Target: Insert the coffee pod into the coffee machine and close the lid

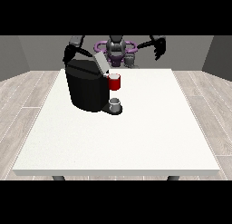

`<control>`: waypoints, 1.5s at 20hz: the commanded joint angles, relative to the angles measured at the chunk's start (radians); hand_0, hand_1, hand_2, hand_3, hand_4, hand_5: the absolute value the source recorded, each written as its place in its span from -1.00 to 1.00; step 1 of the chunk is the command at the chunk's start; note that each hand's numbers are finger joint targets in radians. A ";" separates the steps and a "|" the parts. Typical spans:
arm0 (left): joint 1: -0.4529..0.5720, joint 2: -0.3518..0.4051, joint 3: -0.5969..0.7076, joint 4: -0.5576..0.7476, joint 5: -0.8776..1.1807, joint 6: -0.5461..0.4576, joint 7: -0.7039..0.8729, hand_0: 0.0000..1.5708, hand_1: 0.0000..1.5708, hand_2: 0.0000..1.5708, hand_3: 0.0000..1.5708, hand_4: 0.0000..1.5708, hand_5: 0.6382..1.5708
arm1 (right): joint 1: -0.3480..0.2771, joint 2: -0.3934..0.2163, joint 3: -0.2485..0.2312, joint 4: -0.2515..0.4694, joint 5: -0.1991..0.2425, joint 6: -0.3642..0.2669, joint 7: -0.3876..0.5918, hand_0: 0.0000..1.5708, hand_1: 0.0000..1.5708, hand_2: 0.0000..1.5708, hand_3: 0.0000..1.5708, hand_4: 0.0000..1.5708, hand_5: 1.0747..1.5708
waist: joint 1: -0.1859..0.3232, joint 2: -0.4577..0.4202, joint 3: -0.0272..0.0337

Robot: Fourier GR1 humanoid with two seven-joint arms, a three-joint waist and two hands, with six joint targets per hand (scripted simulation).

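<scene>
The black coffee machine (85, 88) stands on the left half of the white table (136, 137). Its grey lid (100, 62) is tilted up and open. A red brewing head (115, 82) juts from the machine's front, with a pale top where a coffee pod may sit; I cannot tell for certain. A small grey cup (116, 103) rests on the machine's base below it. The hand at the view's left (69, 53) hovers just behind the machine's top rear corner. The hand at the view's right (159, 49) is raised well away from the machine, its fingers hanging relaxed and holding nothing.
The robot's torso (117, 48) sits behind the table's far edge. The table's near edge (118, 172) runs across the lower part of the view. A wooden floor surrounds the table.
</scene>
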 commanded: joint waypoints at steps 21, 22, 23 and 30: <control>0.261 -0.044 -0.190 -0.407 0.236 0.015 0.176 -1.00 -1.00 -1.00 -1.00 -0.54 1.00 | -0.271 -0.082 -0.034 -0.045 -0.125 0.181 0.123 -1.00 -1.00 -1.00 -1.00 -1.00 1.00 | 0.112 0.074 0.0008; 0.264 -0.044 -0.173 -0.408 0.221 0.003 0.133 -1.00 -1.00 -1.00 -1.00 -0.55 1.00 | -0.352 -0.120 -0.071 -0.039 -0.154 0.189 0.180 -1.00 -1.00 -1.00 -1.00 -0.89 1.00 | 0.129 0.112 0.0006; 0.289 -0.044 -0.227 -0.418 0.243 0.041 0.131 -1.00 -1.00 -1.00 -1.00 -0.56 1.00 | -0.341 -0.094 -0.082 -0.020 -0.186 0.194 0.174 -1.00 -1.00 -1.00 -1.00 -0.76 1.00 | 0.126 0.101 0.0007; 0.344 -0.014 -0.206 -0.603 0.276 0.007 0.199 -1.00 -1.00 -1.00 -1.00 -0.53 1.00 | -0.364 -0.071 -0.048 0.037 -0.170 0.182 0.130 -1.00 -1.00 -1.00 -1.00 -0.92 1.00 | 0.102 0.170 0.0005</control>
